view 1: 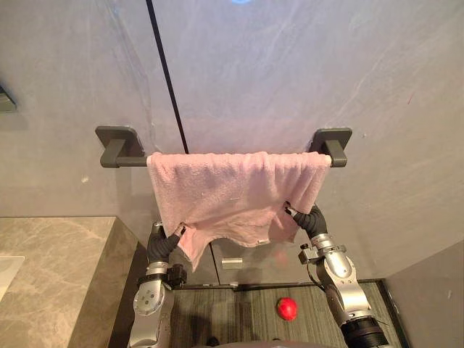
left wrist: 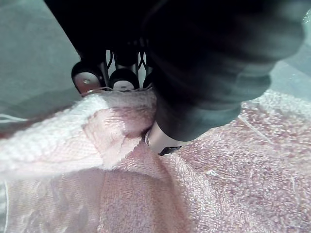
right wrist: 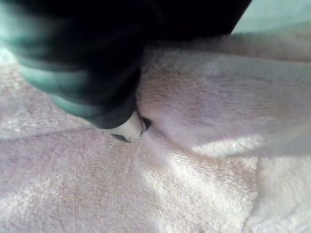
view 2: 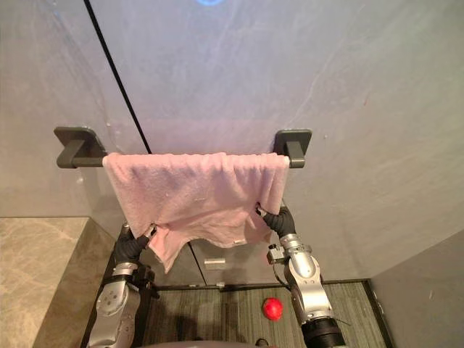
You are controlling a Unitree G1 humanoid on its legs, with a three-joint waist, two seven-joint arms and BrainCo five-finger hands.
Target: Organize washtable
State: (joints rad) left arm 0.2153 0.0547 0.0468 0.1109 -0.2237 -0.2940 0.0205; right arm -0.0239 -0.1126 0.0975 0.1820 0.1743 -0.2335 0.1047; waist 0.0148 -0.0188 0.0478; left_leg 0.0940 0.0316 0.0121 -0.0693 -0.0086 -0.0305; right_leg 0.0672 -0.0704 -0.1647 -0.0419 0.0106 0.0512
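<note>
— What is the left hand [view 1: 165, 245] doing?
— It is up at the lower left corner of the pink towel [view 1: 232, 192]. In its wrist view the dark-tipped fingers [left wrist: 124, 80] lie on one side of a fold and the thumb on the other, pinching the cloth.

— And the right hand [view 1: 308, 220]?
— It is at the towel's lower right edge, and the cloth bunches there. Its grip looks buried in the pile, but it is closed.

— Where does the towel hang?
— It is draped over the dark towel bar [view 1: 130, 162] on the grey wall [view 1: 290, 72]. It runs to the bar's right end and leaves a short bare stretch at the left end.

— Anything beyond?
— A stone counter [view 1: 51, 268] lies at the lower left, and a red ball [view 1: 287, 308] is on the floor [view 1: 239, 312] below.
</note>
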